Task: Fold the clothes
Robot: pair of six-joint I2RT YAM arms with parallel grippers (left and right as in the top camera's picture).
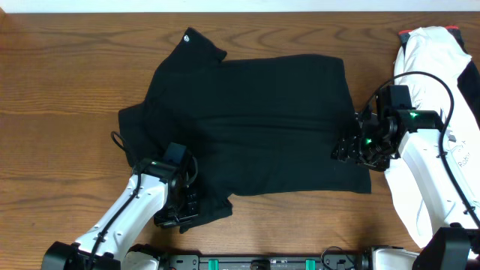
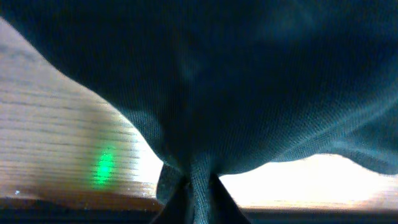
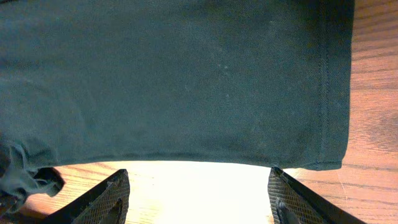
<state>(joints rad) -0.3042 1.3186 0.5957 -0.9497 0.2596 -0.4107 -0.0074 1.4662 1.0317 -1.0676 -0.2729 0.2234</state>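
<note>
Black shirt (image 1: 255, 127) lay spread across the middle of the table (image 1: 67, 90), collar at its left edge, and both arms were at it. The left gripper (image 1: 180, 210) sat on the shirt's near-left corner with its jaws together, clamped on a thin pinch of cloth. The left wrist view was dark, so it may have been one layer or two; I could not tell.

The right gripper (image 1: 351, 146) was at the shirt's right hem with its jaws apart and nothing between them. From its wrist camera the hem ran just beyond the fingertips (image 3: 106, 199), with bare wood in the gap.

That was the danger: one side gripped, the other not. A lift from the left alone could drag the shirt askew and bunch it. So narrow a pinch could also slip free. If the right jaws closed short of the hem, they would catch only air. A white garment (image 1: 435, 49) lay just right of the shirt, under the right arm, and a wide swing could snag it.
</note>
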